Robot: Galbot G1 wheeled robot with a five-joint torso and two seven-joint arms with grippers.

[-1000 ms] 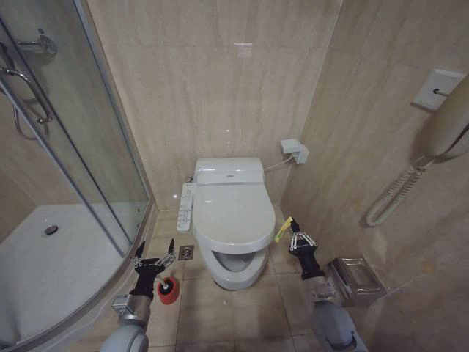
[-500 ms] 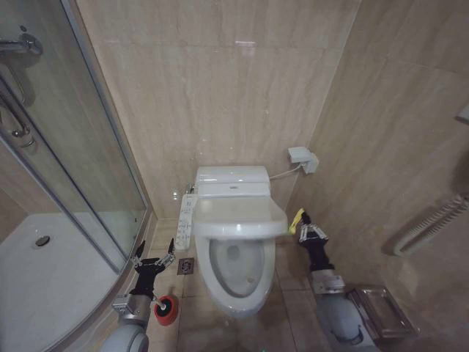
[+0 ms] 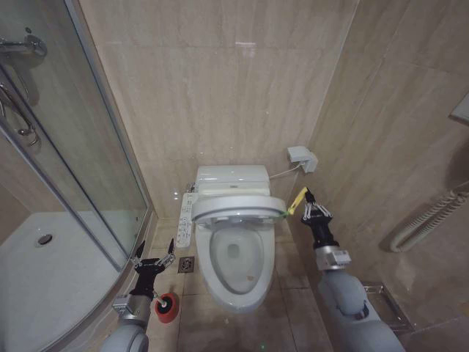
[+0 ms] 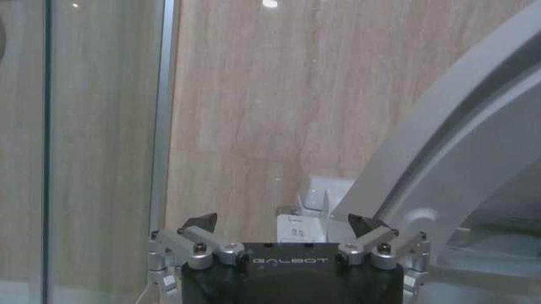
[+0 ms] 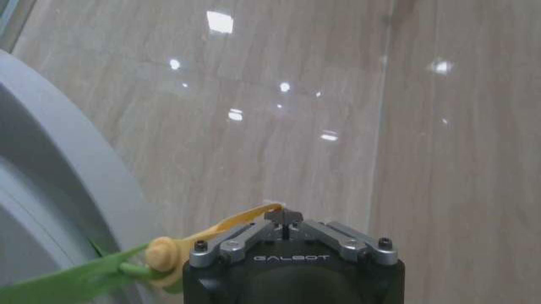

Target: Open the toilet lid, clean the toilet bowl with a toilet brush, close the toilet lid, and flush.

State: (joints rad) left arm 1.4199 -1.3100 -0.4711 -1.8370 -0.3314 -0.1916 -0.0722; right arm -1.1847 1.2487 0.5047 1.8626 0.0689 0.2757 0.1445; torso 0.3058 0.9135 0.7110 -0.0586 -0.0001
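Note:
The toilet lid (image 3: 238,207) is lifted partway and shows almost edge-on above the toilet bowl (image 3: 236,275), whose water hole is in sight. My right gripper (image 3: 308,209) is shut on the green-and-yellow strap (image 3: 297,201) at the lid's right rim. In the right wrist view the closed right gripper (image 5: 283,218) pinches the yellow strap (image 5: 222,224) beside the lid's edge (image 5: 59,158). My left gripper (image 3: 154,258) hangs open left of the bowl, just above the toilet brush (image 3: 166,308) with its red base on the floor. In the left wrist view the left gripper (image 4: 283,225) holds nothing, and the lid (image 4: 457,139) curves off to one side.
A curved glass shower enclosure (image 3: 80,161) and its white tray (image 3: 44,271) stand at the left. A control panel (image 3: 185,216) runs along the toilet's left side, with a floor drain (image 3: 185,265) below it. A wall box (image 3: 302,158) and a metal rack (image 3: 385,301) are at the right.
The lid has swung further up from slightly raised, uncovering the bowl. My right gripper has risen with the strap. The camera has tilted. The left arm has stayed put.

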